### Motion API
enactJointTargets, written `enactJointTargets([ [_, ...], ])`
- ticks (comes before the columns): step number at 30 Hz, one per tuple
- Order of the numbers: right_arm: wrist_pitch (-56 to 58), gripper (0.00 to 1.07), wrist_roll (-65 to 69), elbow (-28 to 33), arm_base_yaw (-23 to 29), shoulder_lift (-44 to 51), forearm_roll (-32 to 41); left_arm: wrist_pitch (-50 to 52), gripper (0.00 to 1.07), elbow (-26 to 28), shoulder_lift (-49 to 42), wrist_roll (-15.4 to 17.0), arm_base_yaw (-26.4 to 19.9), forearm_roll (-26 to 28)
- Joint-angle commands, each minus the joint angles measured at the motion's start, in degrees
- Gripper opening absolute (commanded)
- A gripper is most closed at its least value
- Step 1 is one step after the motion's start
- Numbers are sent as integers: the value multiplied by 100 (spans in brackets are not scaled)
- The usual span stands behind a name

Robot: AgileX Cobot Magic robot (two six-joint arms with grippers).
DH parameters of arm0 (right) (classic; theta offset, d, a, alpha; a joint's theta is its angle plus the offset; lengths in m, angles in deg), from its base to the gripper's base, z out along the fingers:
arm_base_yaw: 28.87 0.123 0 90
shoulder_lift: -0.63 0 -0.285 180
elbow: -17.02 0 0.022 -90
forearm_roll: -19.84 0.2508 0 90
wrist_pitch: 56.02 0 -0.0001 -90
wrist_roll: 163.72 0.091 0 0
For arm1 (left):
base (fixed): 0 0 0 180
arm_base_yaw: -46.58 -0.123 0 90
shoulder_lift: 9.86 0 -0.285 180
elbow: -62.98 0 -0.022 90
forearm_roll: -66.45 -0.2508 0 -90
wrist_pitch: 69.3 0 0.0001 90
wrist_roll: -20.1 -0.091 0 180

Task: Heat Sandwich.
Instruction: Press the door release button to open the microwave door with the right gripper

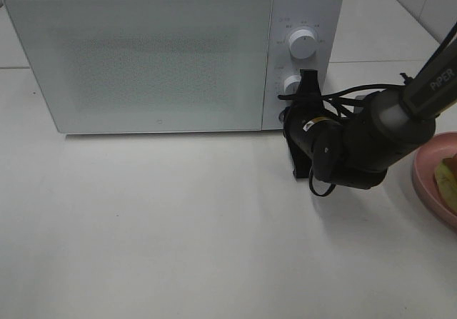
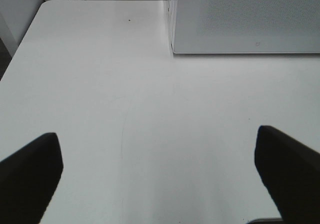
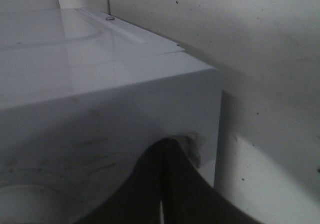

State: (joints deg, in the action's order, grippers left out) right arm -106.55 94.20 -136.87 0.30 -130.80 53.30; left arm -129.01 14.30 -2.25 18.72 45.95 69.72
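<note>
**Right fingers shut at the panel; sandwich at the right edge**

Your left gripper (image 2: 156,136) shows only in its own wrist view. Its fingers are spread wide and hold nothing, over the tabletop (image 2: 150,98) near the microwave's (image 2: 245,18) front corner. The high view shows the microwave at the far edge, door closed. Your right gripper (image 1: 308,80) is just beside the lower knob (image 1: 291,84); its wrist view shows the fingers pressed together, holding nothing. Only the high view shows the sandwich (image 1: 448,180), on the plate (image 1: 427,163) at the right edge.
</note>
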Motion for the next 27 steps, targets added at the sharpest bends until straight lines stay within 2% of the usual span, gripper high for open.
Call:
enactJointTargets([
  [1,-854,0,-229,-476,-195,6,-143,40,100,-17,-155,6,-6,46],
  [16,-550,0,-464,-561,-195,29,-23,40,100,-17,-155,6,-6,46],
  [27,355,0,-458,-556,-189,223,-218,40,100,-17,-155,6,-6,46],
])
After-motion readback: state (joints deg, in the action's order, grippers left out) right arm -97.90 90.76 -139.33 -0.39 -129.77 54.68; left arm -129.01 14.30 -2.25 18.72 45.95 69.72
